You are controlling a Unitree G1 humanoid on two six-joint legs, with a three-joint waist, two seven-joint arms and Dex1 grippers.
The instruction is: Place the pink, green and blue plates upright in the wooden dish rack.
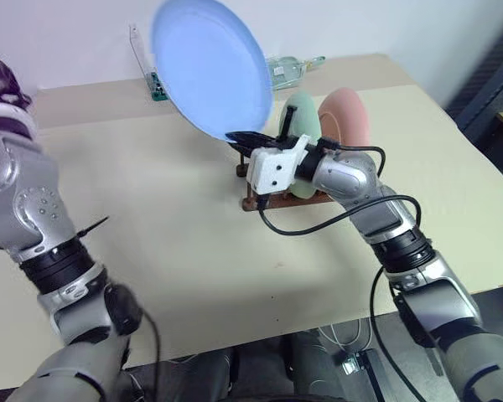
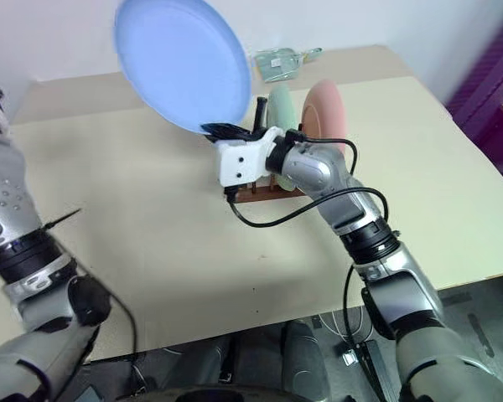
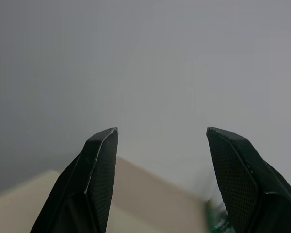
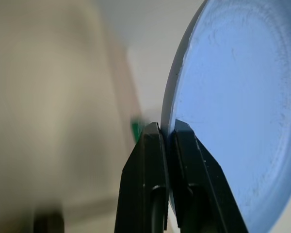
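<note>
The right gripper pinches the light blue round plate by its rim; the left gripper hangs open, empty. Lower the plate edge-on between free pegs of the dark wooden dish rack, beside the mint green plate.

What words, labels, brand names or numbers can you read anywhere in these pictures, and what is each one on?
None can be read.
The blue plate, green plate and pink plate are plain, with no print.
The wooden dish rack bears no marking.
The right gripper, shut on the blue plate's rim, shows no lettering, nor does the open left gripper.
The green holder at the table's far edge is too small to tell.
</note>
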